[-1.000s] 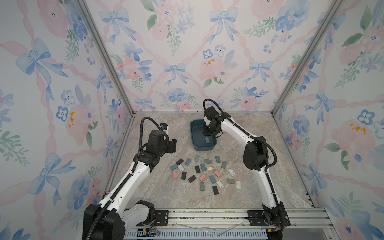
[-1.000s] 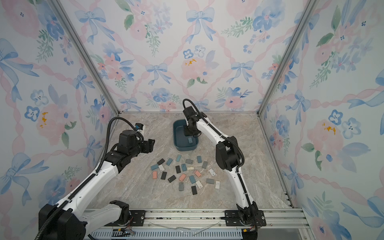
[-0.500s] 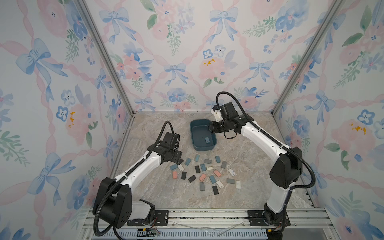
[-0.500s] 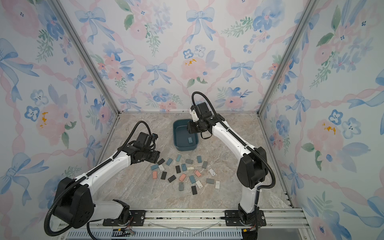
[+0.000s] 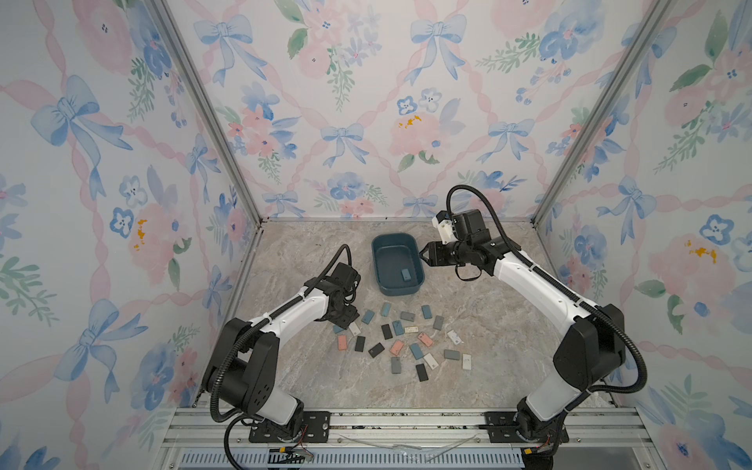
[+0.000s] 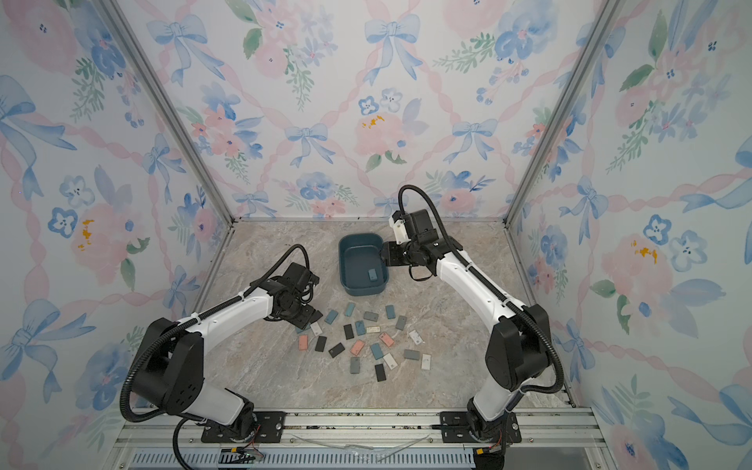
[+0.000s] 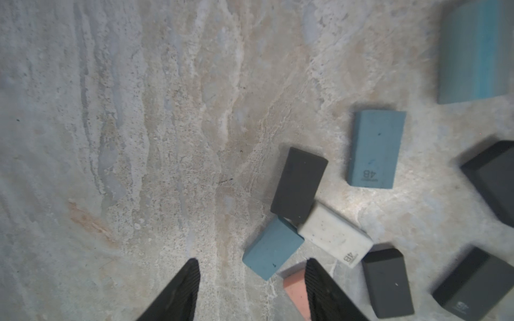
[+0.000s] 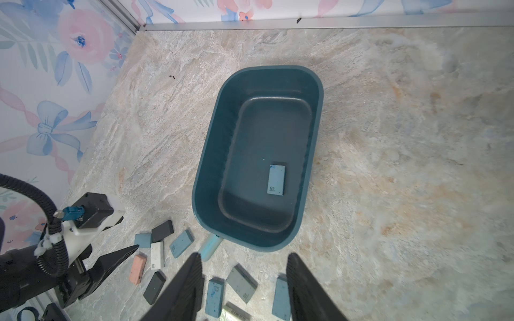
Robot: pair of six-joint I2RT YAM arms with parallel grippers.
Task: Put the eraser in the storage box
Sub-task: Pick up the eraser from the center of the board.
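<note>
Storage box (image 8: 211,155): dark teal-blue plastic tub, holding pale-blue rectangular eraser (image 8: 276,180).
Left gripper (image 7: 251,264): hovering over scattered erasers (image 5: 396,347), jaws parted, empty.
Right gripper (image 8: 244,257): jaws parted, gripping nothing.

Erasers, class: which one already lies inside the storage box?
The light blue eraser marked 4B, flat on the floor of the storage box. Every other eraser lies outside it on the table.

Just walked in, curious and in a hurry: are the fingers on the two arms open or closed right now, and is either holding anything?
Left gripper: open, holding nothing.
Right gripper: open, holding nothing.
</note>
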